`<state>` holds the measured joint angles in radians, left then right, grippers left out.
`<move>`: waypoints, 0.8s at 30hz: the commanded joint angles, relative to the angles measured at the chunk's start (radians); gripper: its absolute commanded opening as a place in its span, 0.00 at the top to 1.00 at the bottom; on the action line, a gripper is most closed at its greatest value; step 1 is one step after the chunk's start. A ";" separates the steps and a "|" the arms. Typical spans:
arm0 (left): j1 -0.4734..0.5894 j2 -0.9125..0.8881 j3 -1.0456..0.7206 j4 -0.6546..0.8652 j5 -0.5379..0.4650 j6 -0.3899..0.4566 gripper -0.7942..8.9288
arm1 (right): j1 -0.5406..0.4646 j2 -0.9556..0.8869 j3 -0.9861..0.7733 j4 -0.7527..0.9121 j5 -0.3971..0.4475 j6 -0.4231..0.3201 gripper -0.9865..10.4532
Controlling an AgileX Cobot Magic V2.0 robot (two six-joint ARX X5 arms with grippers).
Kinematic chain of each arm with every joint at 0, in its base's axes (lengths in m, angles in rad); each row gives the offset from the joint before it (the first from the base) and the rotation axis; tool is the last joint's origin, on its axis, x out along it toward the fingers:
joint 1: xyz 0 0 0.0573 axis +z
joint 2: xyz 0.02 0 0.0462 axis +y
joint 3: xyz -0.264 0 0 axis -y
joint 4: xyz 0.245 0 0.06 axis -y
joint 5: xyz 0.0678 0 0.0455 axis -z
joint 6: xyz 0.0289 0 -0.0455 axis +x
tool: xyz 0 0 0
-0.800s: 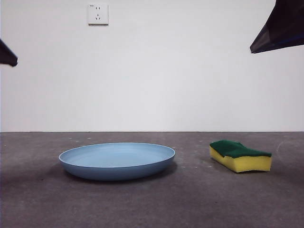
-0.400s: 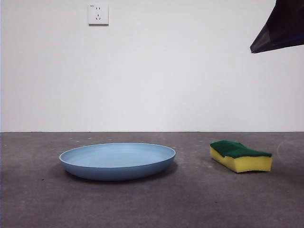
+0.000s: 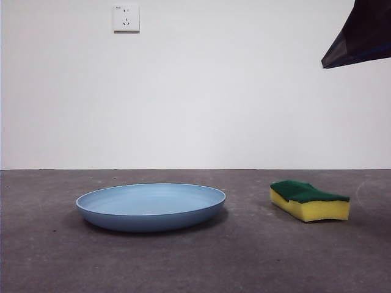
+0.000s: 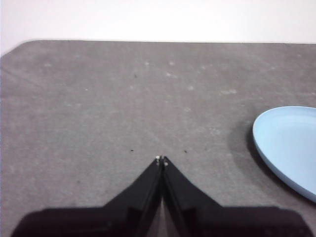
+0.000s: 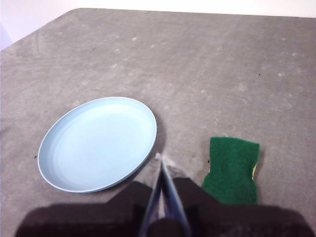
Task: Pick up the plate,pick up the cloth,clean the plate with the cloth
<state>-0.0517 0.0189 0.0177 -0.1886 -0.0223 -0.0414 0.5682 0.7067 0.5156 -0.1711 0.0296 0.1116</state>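
Right claw closed above plate, cloth

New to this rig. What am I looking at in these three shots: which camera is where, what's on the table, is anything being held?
It is a robot with two arms at a table, each ending in a gripper of two black jaws.

The front view comes from a low camera looking level across the gray table. On it lie a light-blue plate and, apart from it, a yellow sponge with a green top, the cloth. The dark shape at the top corner is part of an arm held high.

The other two pictures come from cameras on the wrists. The left gripper is above bare table beside the plate. The right gripper is above the gap between plate and cloth. Both have their jaws shut and hold nothing.
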 commanded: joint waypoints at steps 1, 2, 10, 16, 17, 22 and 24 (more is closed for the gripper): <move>0.009 -0.017 -0.015 -0.002 0.003 0.066 0.92 | 0.000 -0.001 -0.006 0.006 0.004 0.003 0.91; 0.009 -0.017 -0.015 -0.002 0.004 0.069 0.92 | 0.000 -0.001 -0.006 0.006 0.004 0.003 0.91; 0.008 -0.015 -0.015 0.006 0.004 0.069 0.92 | 0.000 -0.001 -0.006 0.006 0.003 0.003 0.91; 0.008 -0.015 -0.015 0.006 0.003 0.069 0.92 | 0.000 -0.001 -0.006 0.006 0.003 0.003 0.91; 0.008 -0.015 -0.015 0.006 0.003 0.069 0.92 | 0.000 -0.001 -0.006 0.006 0.003 0.003 0.91; 0.008 -0.015 -0.015 0.006 0.003 0.069 0.92 | 0.000 -0.001 -0.006 0.004 0.004 -0.013 0.91; 0.008 -0.015 -0.015 0.006 0.003 0.069 0.92 | 0.000 -0.001 -0.006 0.003 0.004 -0.027 0.91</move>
<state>-0.0460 0.0048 0.0177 -0.1879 -0.0196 0.0162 0.5682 0.7067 0.5156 -0.1715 0.0299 0.1028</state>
